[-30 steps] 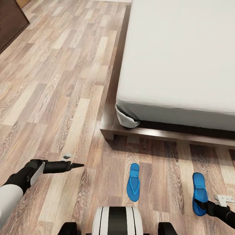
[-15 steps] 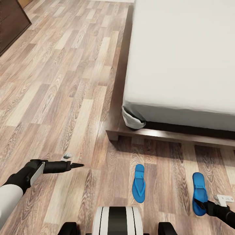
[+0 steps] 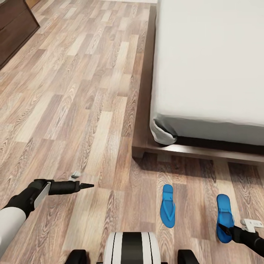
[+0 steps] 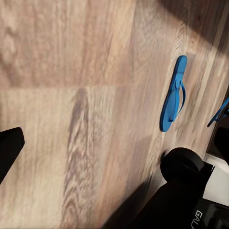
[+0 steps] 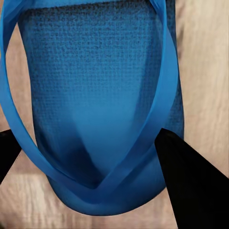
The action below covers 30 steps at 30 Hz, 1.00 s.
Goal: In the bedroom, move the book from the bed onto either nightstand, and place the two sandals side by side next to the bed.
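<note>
- The bed (image 3: 205, 66) has a smooth pale mattress on a dark wood frame, standing on a grainy plank floor (image 3: 73, 110).
- Two flat blue sandals are near the bed's foot edge, well apart: one free sandal (image 3: 168, 210), the other sandal (image 5: 95, 100) with a woven-textured sole.
- The right gripper (image 5: 90, 152) has its black fingers clenched on that second sandal's strap.
- The left gripper (image 3: 86, 186) hangs over bare floor; its state cannot be told.

We count two blue sandals (image 3: 168, 211) (image 3: 224, 217), one on the wood floor (image 3: 73, 110) and one held by the right gripper. We see one bed (image 3: 209, 62), one dark cabinet (image 3: 14, 25), and two robot arms (image 3: 33, 194) (image 3: 247, 238).
</note>
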Available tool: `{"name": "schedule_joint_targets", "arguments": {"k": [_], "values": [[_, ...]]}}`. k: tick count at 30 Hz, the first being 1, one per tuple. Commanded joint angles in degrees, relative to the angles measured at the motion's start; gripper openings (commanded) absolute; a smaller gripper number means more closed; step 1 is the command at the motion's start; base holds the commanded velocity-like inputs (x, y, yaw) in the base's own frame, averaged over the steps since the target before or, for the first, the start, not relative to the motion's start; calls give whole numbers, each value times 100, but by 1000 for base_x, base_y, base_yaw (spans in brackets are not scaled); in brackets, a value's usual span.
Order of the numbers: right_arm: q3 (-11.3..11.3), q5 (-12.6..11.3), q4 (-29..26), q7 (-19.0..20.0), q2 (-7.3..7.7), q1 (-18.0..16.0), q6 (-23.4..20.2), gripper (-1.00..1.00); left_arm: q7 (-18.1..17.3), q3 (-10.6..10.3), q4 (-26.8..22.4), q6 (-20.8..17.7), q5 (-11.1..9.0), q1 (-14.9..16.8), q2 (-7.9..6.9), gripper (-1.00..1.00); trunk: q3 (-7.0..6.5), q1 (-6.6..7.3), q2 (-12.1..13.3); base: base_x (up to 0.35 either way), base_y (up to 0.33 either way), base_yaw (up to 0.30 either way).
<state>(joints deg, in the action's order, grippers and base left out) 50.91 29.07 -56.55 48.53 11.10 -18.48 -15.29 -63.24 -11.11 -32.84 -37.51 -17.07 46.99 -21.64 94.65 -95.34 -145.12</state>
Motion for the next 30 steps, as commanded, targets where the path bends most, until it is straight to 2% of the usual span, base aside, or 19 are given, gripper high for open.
{"name": "schedule_joint_targets", "arguments": {"k": [1, 17, 22, 30], "values": [[16, 24, -9, 42, -2, -6, -35, -100, 4, -32, 0, -45, -46, 3, -7, 100, 3, 1, -2, 22, 98, 0], [7, 28, -5, 42, -10, -7, -56, -100, 4, -32, 2, -45, -50, 4, -7, 100, 3, 1, -2, 130, 249, 0], [-9, 28, -13, 33, -11, -7, -709, -100, 4, -32, 3, -45, -50, 3, -7, 100, 3, 1, -2, 21, 25, 0], [-19, 32, -13, 23, -11, -23, -875, -100, 4, -32, -2, -45, -50, 3, -7, 100, 3, 1, -2, 1, 1, 0]]}}
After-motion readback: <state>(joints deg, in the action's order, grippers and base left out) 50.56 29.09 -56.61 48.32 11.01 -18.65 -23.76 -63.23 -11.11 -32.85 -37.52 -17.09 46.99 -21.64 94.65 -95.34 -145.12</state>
